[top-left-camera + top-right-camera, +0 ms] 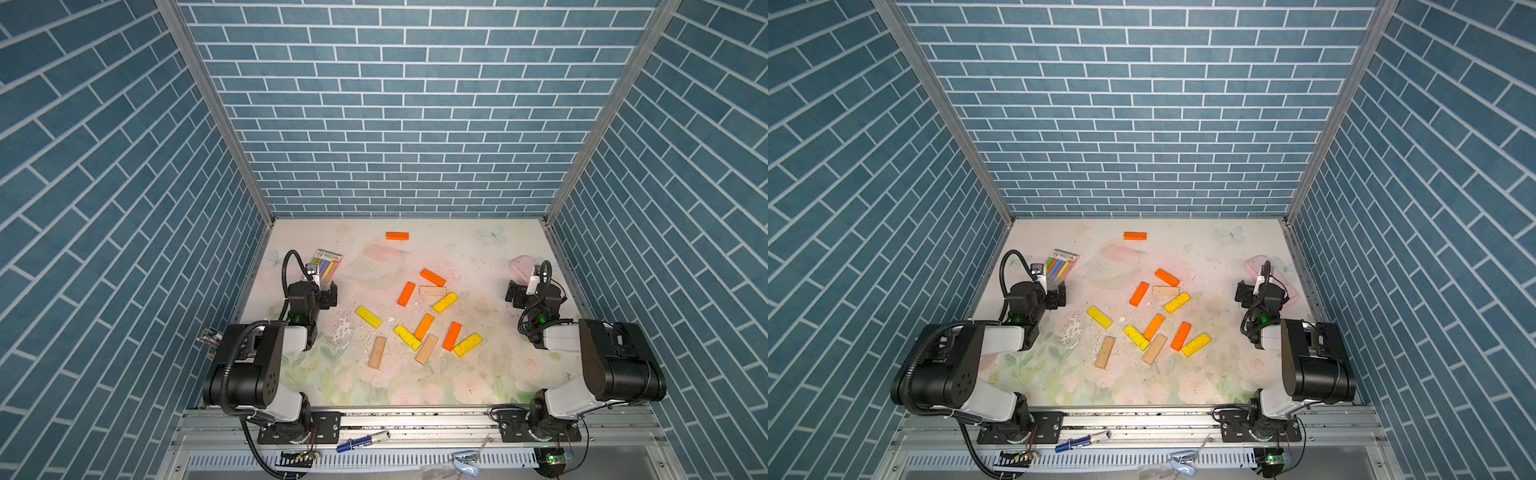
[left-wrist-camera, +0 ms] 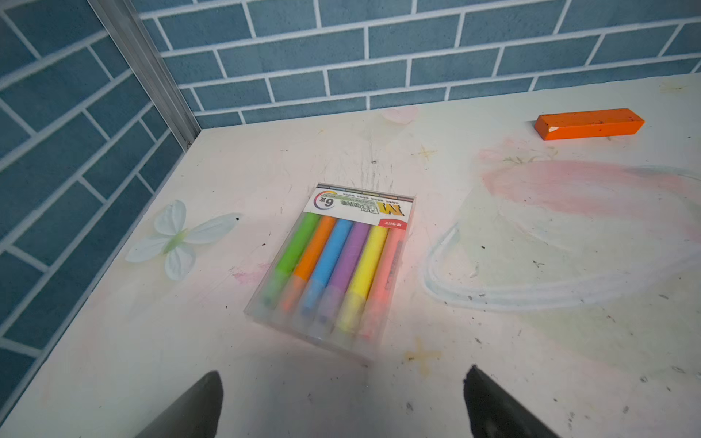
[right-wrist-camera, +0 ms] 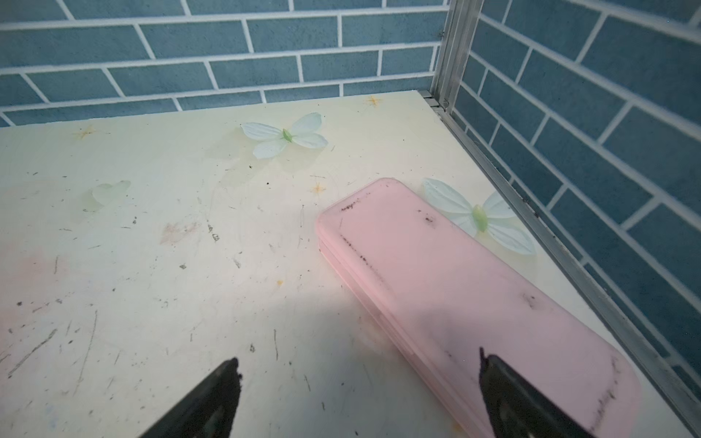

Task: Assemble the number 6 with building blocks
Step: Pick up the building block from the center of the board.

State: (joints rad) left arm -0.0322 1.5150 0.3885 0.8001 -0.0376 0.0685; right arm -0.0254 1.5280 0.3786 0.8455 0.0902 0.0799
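Your floral-print table, boxed in by blue brick-pattern walls, carries everything in play. The left arm and right arm rise from the table's near edge, each folded along its own side rim. The left gripper hangs with its jaws spread wide and nothing between them, above bare table just short of the highlighter pack. The right gripper is equally wide and empty, one fingertip over the near end of the pink case, though you cannot tell whether it touches. That case lies along the table's right rim, toward the far corner. The highlighter pack, clear and holding six coloured pens, lies flat by the table's left rim. The building blocks lie unassembled: eleven orange, yellow and tan planks are scattered flat about the table's middle, some touching. A lone orange block sits near the table's far edge, well apart from them.
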